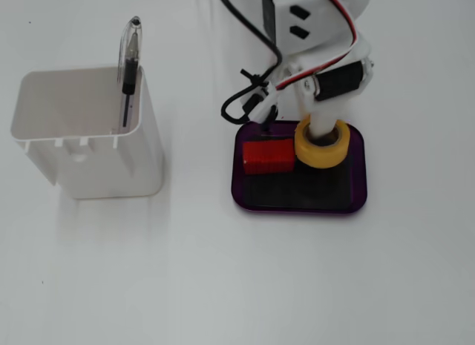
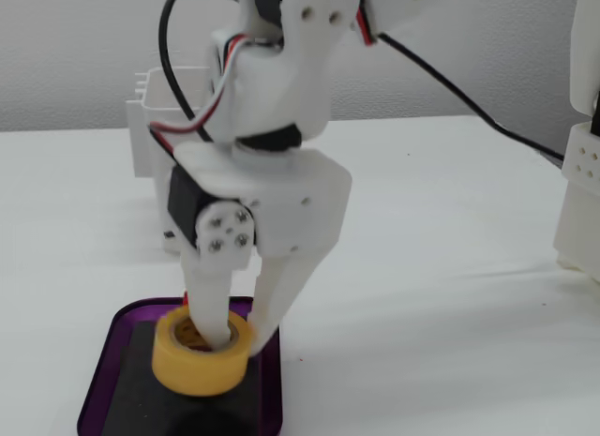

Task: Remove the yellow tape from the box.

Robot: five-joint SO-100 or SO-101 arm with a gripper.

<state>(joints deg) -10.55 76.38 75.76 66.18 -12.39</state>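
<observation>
The yellow tape (image 1: pixel 321 143) (image 2: pixel 202 353) is a small ring hanging just above the black floor of the box (image 1: pixel 300 210) (image 2: pixel 97 380), a shallow purple-rimmed tray, with its shadow below it. My gripper (image 1: pixel 319 130) (image 2: pixel 239 340) is shut on the tape's wall, one finger inside the ring's hole and the other outside it. The tape sits at the tray's far right in a fixed view from above, close to the rim nearest the arm. The fingertips are partly hidden by the roll.
A red block (image 1: pixel 269 156) lies in the tray just left of the tape. A tall white container (image 1: pixel 89 130) (image 2: pixel 155 127) with a pen (image 1: pixel 130 63) stands further left. A white structure (image 2: pixel 581 173) rises at the right edge.
</observation>
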